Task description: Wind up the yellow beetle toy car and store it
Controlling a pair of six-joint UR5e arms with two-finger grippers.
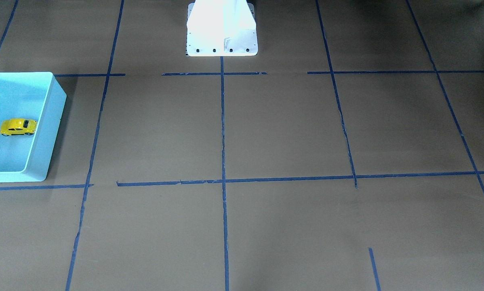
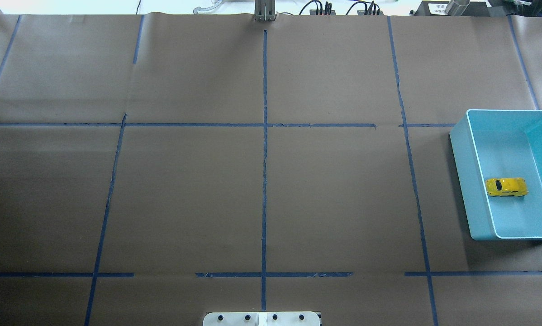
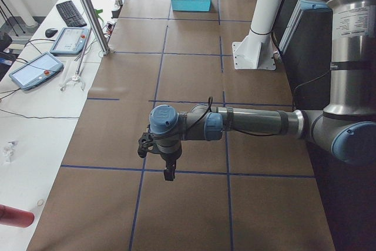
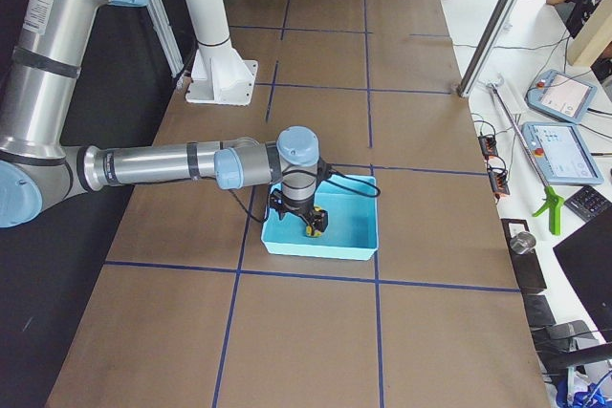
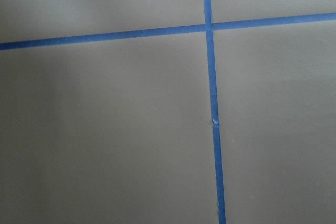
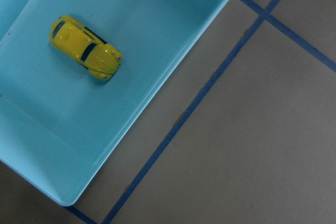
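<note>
Bin (image 2: 468, 181) holds yellow beetle toy car (image 2: 506, 187) beneath right hand (image 4: 307, 223).

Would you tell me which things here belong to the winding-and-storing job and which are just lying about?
Job: yellow beetle toy car; light-blue bin holding it.
Lying about: keyboard; tablets; red cylinder.

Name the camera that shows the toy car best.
The right wrist view: the car is largest there, from above, unblocked. Overhead and front-facing views show it small but whole. In the right side view the right hand partly hides it; the left side view has it too far to make out; the left wrist view misses it.
</note>
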